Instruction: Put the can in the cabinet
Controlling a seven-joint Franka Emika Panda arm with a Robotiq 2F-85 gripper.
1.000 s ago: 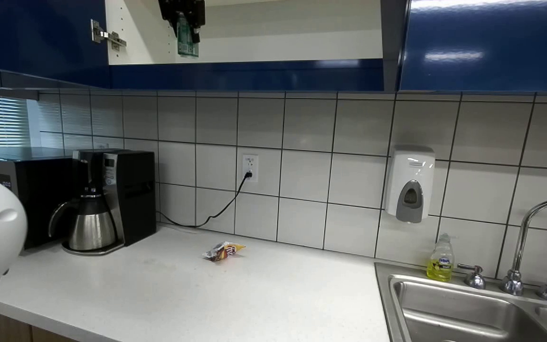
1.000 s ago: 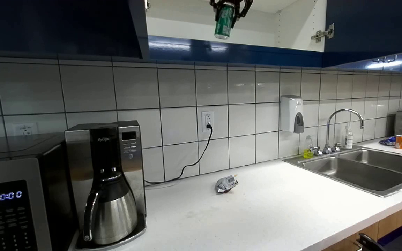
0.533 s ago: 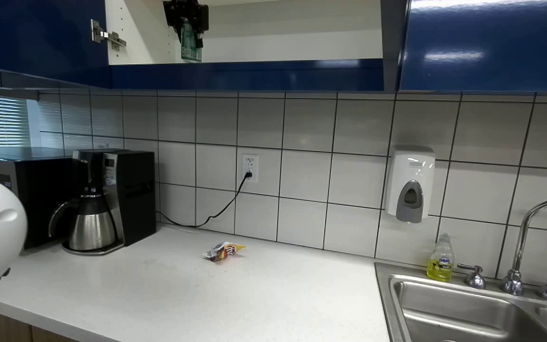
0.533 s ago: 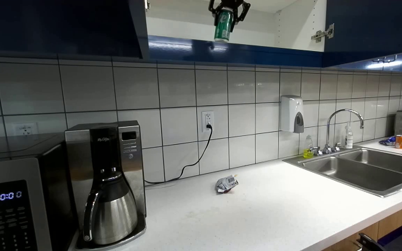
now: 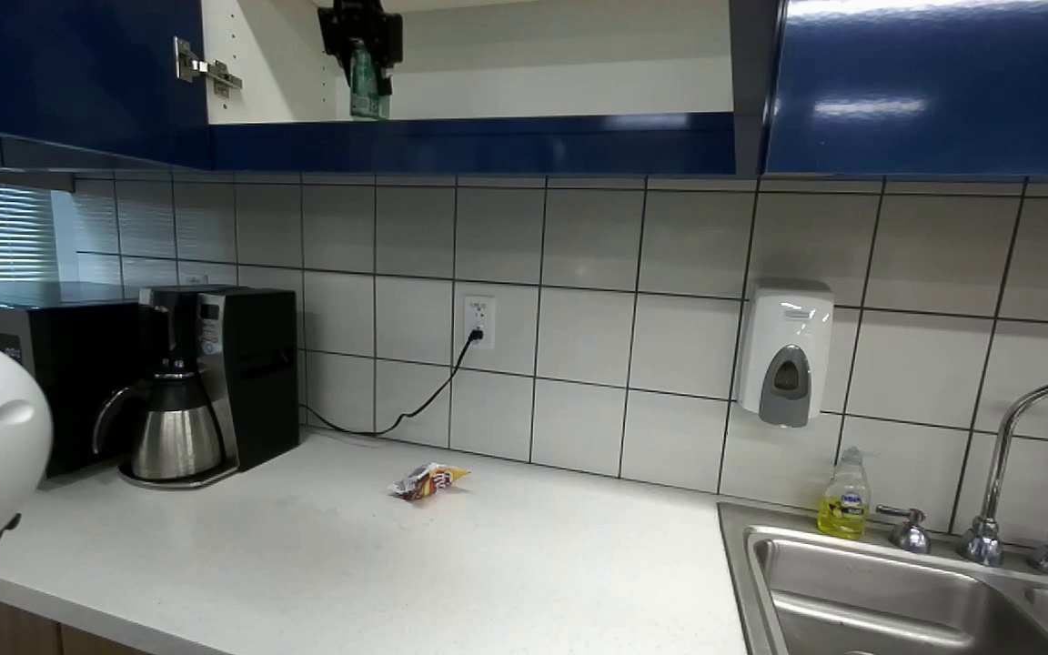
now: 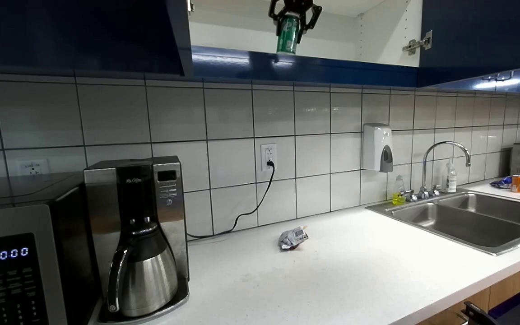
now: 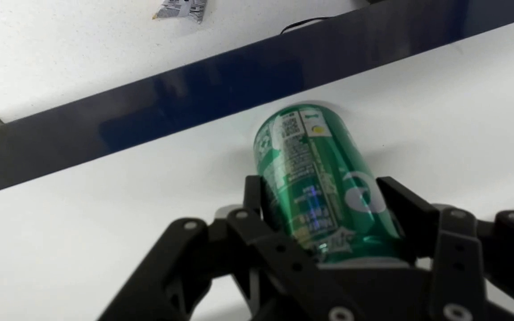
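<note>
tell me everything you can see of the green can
The can is a glossy green cylinder, metal by its look, with small print, a square code and a yellow spot. It is roughly upright, its sides clasped by the gripper, inside the open cabinet near the front edge. Whether its base touches the cabinet floor is unclear.

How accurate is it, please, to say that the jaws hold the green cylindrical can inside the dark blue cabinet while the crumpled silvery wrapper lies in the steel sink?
Both exterior views show the wrapper on the white countertop, not in the sink; the jaws hold the can inside the cabinet.
</note>
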